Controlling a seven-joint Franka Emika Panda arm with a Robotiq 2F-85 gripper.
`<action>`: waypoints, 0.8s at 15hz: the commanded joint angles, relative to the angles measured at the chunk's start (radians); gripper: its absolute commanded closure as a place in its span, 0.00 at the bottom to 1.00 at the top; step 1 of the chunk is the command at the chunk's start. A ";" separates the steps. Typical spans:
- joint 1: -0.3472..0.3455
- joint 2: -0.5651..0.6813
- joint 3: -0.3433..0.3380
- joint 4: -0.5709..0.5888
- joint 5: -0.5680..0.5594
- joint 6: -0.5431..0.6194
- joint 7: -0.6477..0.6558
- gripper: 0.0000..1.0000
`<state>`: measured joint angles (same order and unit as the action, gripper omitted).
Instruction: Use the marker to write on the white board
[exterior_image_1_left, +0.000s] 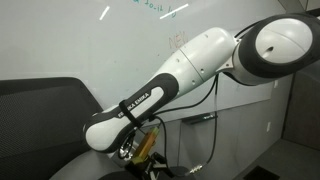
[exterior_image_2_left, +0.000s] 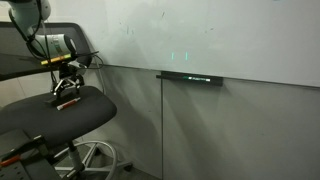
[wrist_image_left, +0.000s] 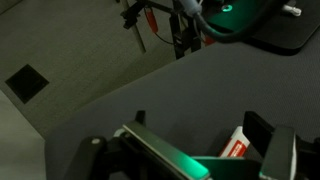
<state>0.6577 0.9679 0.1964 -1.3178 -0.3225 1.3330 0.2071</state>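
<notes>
Black chair seat bears the marker — fingers spread above it.

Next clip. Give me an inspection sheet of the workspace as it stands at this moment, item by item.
Surface: black chair seat under the tool; no table seen.
Job's things: white board on the wall, with faint teal scribbles and a thin ledge along its lower edge; what looks like the marker, red and white, lies on the seat.
Clutter: some black and red gear by the seat.
Grippers: tool hangs just above the marker with its jaws apart, holding nothing.
Cables: a black cable hangs from the arm.
Surroundings: grey wall panels below the board.
</notes>
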 joint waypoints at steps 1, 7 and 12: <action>-0.017 0.010 0.029 0.064 0.008 -0.041 -0.191 0.00; -0.038 -0.009 0.034 0.049 0.001 0.017 -0.311 0.00; -0.038 0.004 0.033 0.049 0.001 0.017 -0.309 0.00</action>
<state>0.6187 0.9660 0.2293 -1.2791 -0.3216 1.3554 -0.1009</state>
